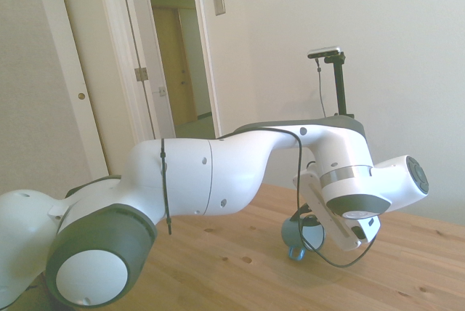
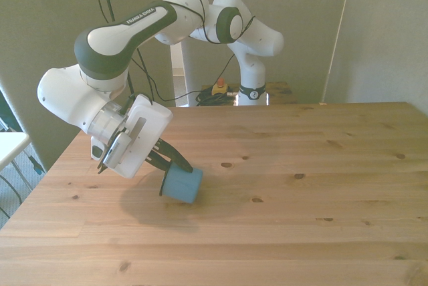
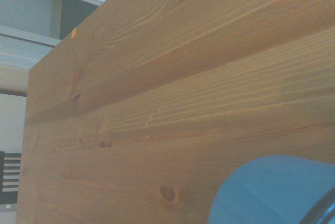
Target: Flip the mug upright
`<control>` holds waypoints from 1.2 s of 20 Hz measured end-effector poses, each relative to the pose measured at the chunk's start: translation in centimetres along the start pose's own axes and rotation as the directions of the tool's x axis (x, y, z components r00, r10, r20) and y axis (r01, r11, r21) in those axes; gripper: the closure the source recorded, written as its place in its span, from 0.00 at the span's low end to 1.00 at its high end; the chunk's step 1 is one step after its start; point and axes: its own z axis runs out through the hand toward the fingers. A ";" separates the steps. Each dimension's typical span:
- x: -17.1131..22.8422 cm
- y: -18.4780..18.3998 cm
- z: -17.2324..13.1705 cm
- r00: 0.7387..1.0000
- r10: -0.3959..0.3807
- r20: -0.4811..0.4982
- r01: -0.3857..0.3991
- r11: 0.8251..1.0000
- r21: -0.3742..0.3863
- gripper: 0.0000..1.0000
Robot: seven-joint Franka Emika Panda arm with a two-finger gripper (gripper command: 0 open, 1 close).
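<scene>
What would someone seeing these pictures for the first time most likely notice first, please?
Most likely the large white arm, bent low over the wooden table toward the front view's left. Next, the small blue mug at its tool: the mug is tilted, with dark fingers reaching to its upper edge. In the side view the mug is mostly visible, beside the wrist.
</scene>
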 end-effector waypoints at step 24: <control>-11.3 -13.2 4.0 0.785 -0.418 -0.457 0.093 0.809 -0.580 1.00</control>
